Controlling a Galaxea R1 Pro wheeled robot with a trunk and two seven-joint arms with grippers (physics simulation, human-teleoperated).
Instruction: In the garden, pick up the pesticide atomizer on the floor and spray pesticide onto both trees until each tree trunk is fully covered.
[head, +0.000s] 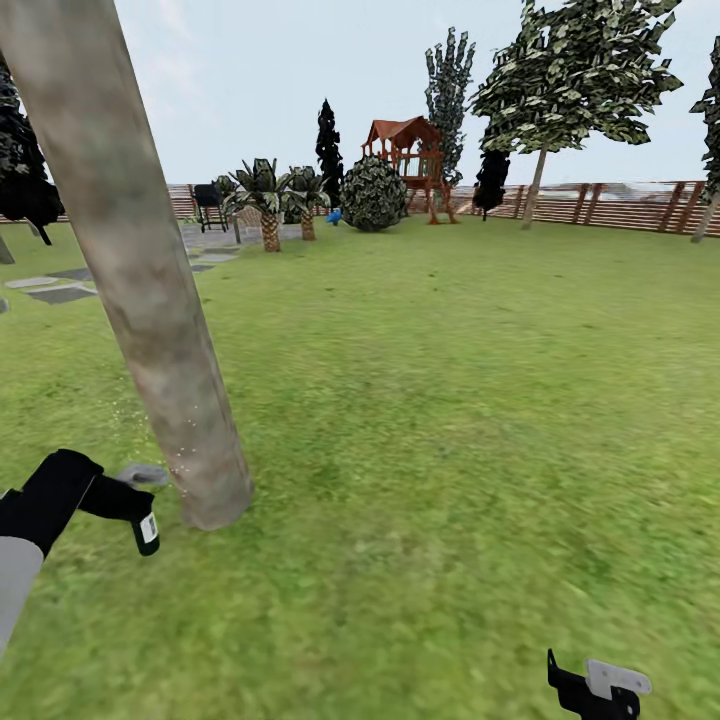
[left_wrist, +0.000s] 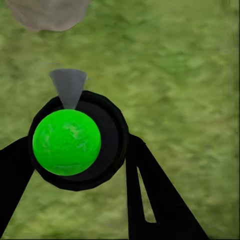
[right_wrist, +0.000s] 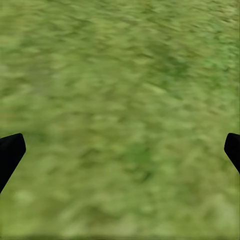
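The right gripper (head: 598, 690) is seen low over the grass (head: 450, 420), fingers spread wide apart with nothing between them; in the right wrist view only blurred lawn is framed between the finger (right_wrist: 10, 152) tips. The left gripper (head: 135, 500) is clamped on the pesticide atomizer (head: 147, 528), held just beside the base of the tree trunk (head: 150, 300); a grey spray cone (head: 143, 474) is pointed at the bark. In the left wrist view the atomizer's top is shown as a green disc (left_wrist: 66, 142). Pale stone slabs (head: 60, 292) are set behind the trunk. A second tree (head: 575, 80), a wooden playhouse (head: 410, 150) and the slat fence (head: 620, 205) are placed far back.
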